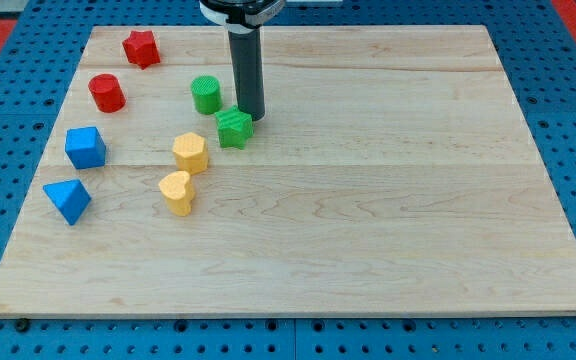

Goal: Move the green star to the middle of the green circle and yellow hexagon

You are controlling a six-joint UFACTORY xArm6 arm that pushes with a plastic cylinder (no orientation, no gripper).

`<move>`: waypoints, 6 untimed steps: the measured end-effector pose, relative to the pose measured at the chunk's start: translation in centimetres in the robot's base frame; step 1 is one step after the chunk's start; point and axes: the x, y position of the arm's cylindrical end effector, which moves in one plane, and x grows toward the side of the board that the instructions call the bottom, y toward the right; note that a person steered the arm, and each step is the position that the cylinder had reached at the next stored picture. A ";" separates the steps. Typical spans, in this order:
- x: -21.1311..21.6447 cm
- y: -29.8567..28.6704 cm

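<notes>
The green star (234, 128) lies on the wooden board, left of centre. My tip (252, 116) sits just to its upper right, touching or nearly touching it. The green circle (206, 94) stands up and to the left of the star. The yellow hexagon (190, 153) lies down and to the left of the star. The star is to the right of the gap between those two blocks.
A yellow heart (177, 193) lies below the hexagon. A red star (141, 47) and a red circle (106, 92) are at the upper left. A blue cube-like block (85, 147) and a blue triangle (67, 200) are near the board's left edge (38, 180).
</notes>
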 end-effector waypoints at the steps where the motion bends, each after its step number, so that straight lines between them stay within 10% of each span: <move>1: 2.1 3.7; 6: 2.6 -3.7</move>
